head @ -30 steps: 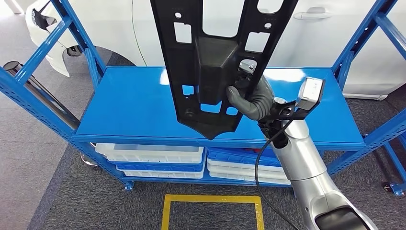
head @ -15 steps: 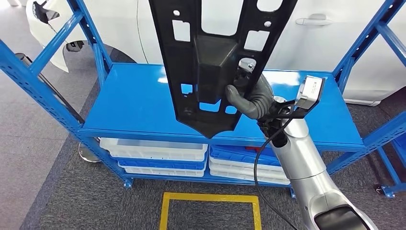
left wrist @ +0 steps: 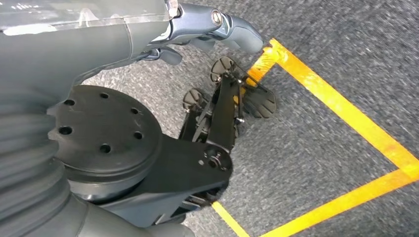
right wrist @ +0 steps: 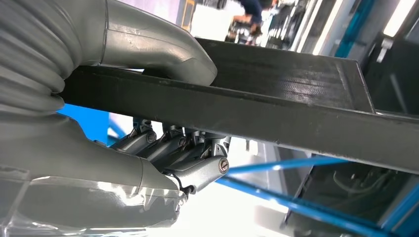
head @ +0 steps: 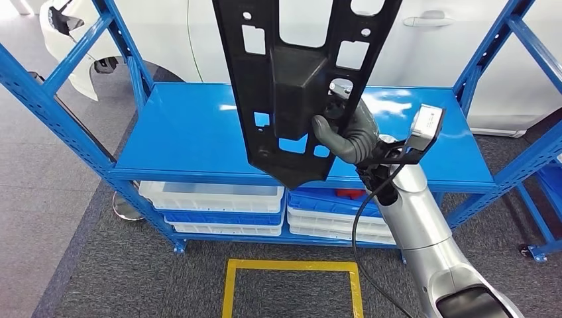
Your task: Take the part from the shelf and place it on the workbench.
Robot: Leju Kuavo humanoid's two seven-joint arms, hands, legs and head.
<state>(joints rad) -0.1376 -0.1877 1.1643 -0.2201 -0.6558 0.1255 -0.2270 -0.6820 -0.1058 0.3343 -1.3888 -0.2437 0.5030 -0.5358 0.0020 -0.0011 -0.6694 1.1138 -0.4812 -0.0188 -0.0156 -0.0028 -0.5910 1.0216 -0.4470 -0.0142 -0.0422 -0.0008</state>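
Observation:
The part (head: 291,86) is a large black plastic panel with several cut-outs, held upright in the air above the blue shelf top (head: 185,132). My right hand (head: 344,132) grips it at its lower right edge, thumb on the front face. In the right wrist view the thumb (right wrist: 158,44) lies over the part's dark edge (right wrist: 276,103) and the fingers (right wrist: 173,148) curl underneath. My left hand (left wrist: 197,24) hangs over the carpet and holds nothing, its fingers loosely extended.
Blue rack uprights (head: 53,106) slant at both sides of the shelf. White and blue bins (head: 212,199) are stacked on the lower level. A yellow taped square (head: 291,268) marks the grey carpet in front. A white car (head: 450,46) stands behind the rack.
The whole picture has shifted a little, so the camera has moved. The part stays in my right hand, in about the same place and at about the same angle.

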